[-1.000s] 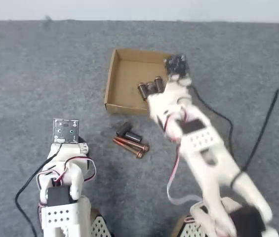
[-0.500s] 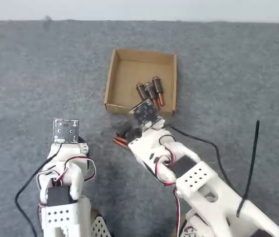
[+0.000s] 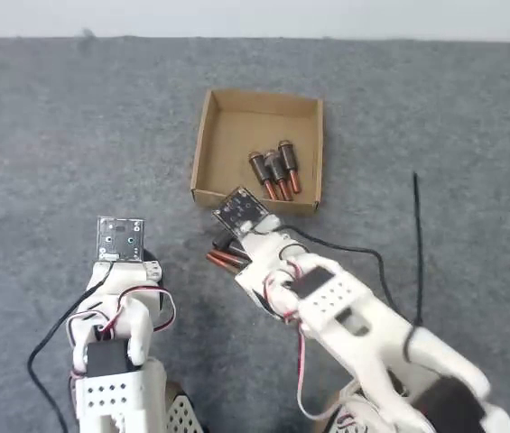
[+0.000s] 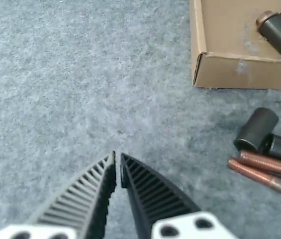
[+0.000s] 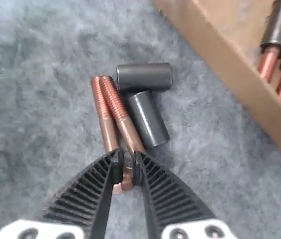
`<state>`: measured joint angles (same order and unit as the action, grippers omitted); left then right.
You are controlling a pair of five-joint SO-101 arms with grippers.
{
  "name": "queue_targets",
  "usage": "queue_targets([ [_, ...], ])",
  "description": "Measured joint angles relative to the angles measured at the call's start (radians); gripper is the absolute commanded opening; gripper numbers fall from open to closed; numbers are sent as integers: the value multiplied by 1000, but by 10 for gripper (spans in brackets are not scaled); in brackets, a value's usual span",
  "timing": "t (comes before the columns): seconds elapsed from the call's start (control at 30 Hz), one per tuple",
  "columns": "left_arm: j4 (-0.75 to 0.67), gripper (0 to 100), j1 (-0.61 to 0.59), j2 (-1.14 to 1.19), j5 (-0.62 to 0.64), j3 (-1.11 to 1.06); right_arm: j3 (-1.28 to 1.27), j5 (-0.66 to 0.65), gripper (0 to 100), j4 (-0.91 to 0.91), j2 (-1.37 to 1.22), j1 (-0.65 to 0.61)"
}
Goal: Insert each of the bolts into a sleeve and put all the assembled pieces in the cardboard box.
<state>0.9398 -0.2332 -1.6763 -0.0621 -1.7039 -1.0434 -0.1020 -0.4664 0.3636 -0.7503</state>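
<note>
Closed and empty over the head end of one of two bolts [image 5: 111, 107], my right end effector [image 5: 125, 167] is working just near of the cardboard box [image 3: 202, 144]. The bolts are lying flat and parallel, threads pointing left, beside two sleeves [image 5: 144, 76]. My left end effector [image 4: 116, 160] is sitting closed over the worktop [image 3: 74, 117].

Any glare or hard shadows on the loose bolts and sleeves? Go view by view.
High view: flat, even light, faint shading along the cardboard box inner wall, no glare. Right wrist view: mild sheen on the loose bolts, not blown out; sleeves matte; bolt ends slightly shaded at the right claw. Left wrist view: soft shadows beside the sleeves, none hard.
</note>
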Motion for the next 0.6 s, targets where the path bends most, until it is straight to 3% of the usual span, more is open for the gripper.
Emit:
queue_targets([
  [0.3,0,12,0,0,0,0,115,-23,35,-3,-100,0],
  [0.5,0,12,0,0,0,0,147,-114,149,-3,-106,0],
  [0.6,0,12,0,0,0,0,149,-155,158,-3,-135,0],
])
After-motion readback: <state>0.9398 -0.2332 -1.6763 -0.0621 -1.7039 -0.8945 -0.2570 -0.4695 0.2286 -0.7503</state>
